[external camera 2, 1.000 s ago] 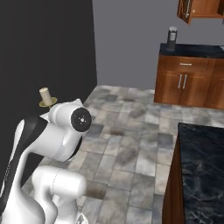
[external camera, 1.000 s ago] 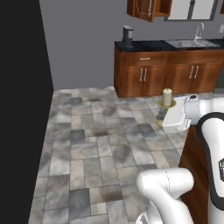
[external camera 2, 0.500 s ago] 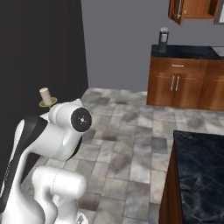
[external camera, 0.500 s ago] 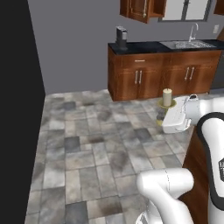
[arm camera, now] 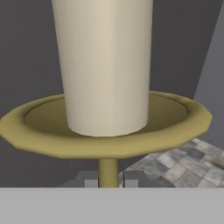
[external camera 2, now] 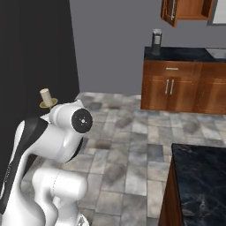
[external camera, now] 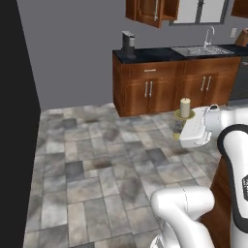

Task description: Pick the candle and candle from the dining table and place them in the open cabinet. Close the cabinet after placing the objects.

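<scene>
Jaws clamped on thin brass stem under dish of short thick candle (arm camera: 105,65), keeping it upright in transit toward open cabinet (external camera: 155,10) above counter (external camera: 160,53).

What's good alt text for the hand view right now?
Close-up of a thick cream candle standing upright on a wide brass dish, its slender brass stem clamped between the two grey fingers at the bottom edge. Behind it are a plain grey wall and, lower right, a patch of grey stone floor tiles.
</scene>
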### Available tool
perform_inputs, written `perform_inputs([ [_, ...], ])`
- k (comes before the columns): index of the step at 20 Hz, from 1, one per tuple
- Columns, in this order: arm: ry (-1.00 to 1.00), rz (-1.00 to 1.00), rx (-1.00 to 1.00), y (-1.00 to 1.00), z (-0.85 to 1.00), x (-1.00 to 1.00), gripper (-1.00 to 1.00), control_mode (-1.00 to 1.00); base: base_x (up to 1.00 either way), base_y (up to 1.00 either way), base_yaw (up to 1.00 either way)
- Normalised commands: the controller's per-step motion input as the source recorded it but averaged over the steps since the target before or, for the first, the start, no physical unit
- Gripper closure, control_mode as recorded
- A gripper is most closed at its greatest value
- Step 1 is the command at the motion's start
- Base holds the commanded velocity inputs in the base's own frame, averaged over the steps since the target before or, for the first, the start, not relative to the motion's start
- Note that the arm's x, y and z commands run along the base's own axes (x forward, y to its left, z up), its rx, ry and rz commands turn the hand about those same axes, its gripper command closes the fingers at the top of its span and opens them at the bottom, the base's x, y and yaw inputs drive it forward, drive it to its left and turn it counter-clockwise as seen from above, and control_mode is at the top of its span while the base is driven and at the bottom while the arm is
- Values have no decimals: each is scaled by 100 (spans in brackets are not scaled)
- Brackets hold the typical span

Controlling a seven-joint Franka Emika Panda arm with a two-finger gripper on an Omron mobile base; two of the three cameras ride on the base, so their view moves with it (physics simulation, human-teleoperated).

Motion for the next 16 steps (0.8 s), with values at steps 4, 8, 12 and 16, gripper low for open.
perform_inputs([
  [4,0,0,0,0,0,0,100,100,54,26,-12],
  [8,0,0,0,0,0,0,100,100,54,26,-12],
  [12,0,0,0,0,0,0,100,100,54,27,-13],
  [16,0,0,0,0,0,0,100,100,54,24,-13],
])
